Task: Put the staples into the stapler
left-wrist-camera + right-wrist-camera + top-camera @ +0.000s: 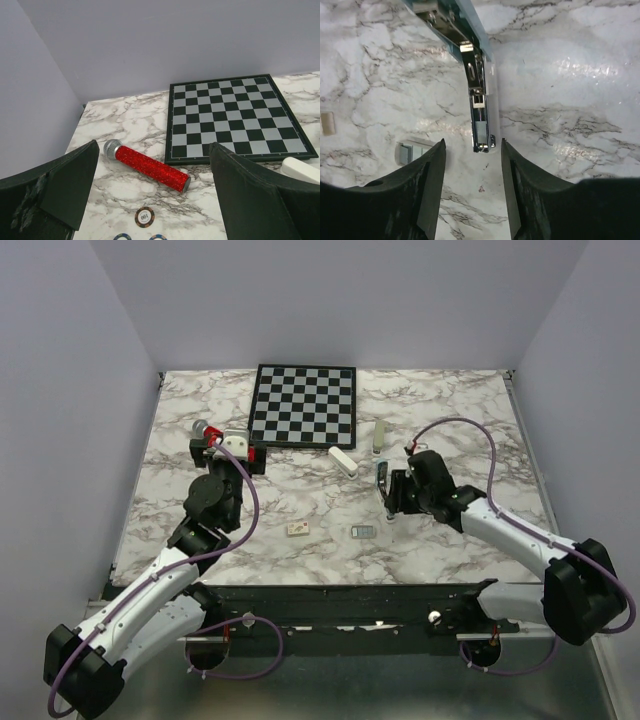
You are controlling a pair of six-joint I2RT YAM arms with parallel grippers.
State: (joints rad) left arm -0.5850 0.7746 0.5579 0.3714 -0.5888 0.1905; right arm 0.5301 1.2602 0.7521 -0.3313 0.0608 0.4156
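Staples (pixel 410 151): small flat grey block, lying loose on the tabletop (pixel 580 75), not yet loaded. In the right wrist view it sits just left of the right pincer (pixel 472 150), near the stapler's front end but apart from it. The stapler (pixel 480 117) lies open with its metal channel facing up. The tip of the channel points into the gap between the pincer's fingers.

The right pincer's jaws are apart and hold nothing. It hovers low over the stapler tip, and whether it touches can't be told. The left pincer (pixel 154 146) is spread wide and empty, moving far off by the red microphone (pixel 150 165) and the chessboard (pixel 235 117).

Step in hand, by judgement: the stapler is opened and the staples pickup comes next. The next move likely needs the right pincer to shift left over the block and drop low. It then has to pinch the thin edges squarely, lift, and line the strip up with the narrow channel. The block is flat and may slide or tip in the grip.
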